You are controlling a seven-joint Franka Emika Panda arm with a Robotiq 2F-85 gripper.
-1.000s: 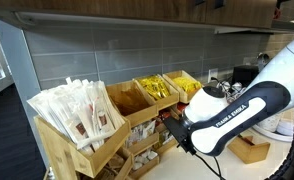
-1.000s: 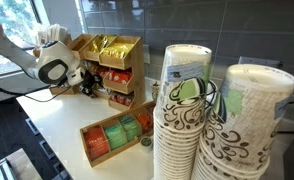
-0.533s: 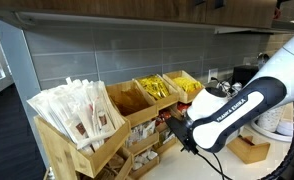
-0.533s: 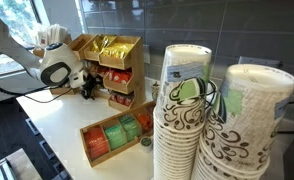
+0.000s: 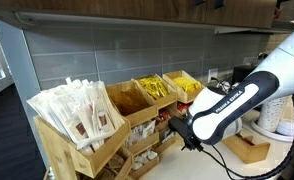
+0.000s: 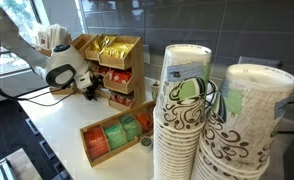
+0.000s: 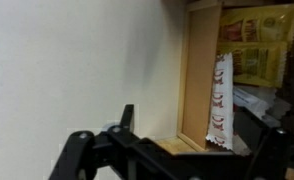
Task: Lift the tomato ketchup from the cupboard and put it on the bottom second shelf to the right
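1. Three stepped tiers of slanted bins make up the wooden rack (image 5: 85, 155) at the left of an exterior view. Its top left bin is packed with white paper-wrapped packets (image 5: 77, 108).
2. Further right, the top bins hold yellow sachets (image 5: 159, 90).
3. Right again, the pincer (image 5: 179, 135) sits low at the front of the rack, level with the lower tiers. It is too dark and small here to read how its jaws stand.
4. The white arm (image 5: 232, 100) reaches in from the right edge. A low wooden tray (image 5: 250, 150) lies on the bench beyond it, apart from the rack.
5. In an exterior view from another side, the pincer (image 6: 90, 90) is left of the rack (image 6: 137, 62), close to its lower bins and above the white bench (image 6: 57, 118). Red sachets show in the middle tier, too small to tell apart.
6. In the same view the tray (image 6: 92, 148) holds green packets, and stacks of paper cups (image 6: 187, 110) fill the right foreground.
7. In the wrist view a plain pale surface takes up the left half. The dark fingers (image 7: 127, 120) are spread wide with nothing clamped between them, so the pincer is open and holds nothing.
8. The slim stick packet (image 7: 222, 100), red and white, stands on edge against a wooden partition inside a bin of the rack. It is ahead of the fingers and not touching them, with yellow sachets to its right. Which tier this bin belongs to cannot be told.
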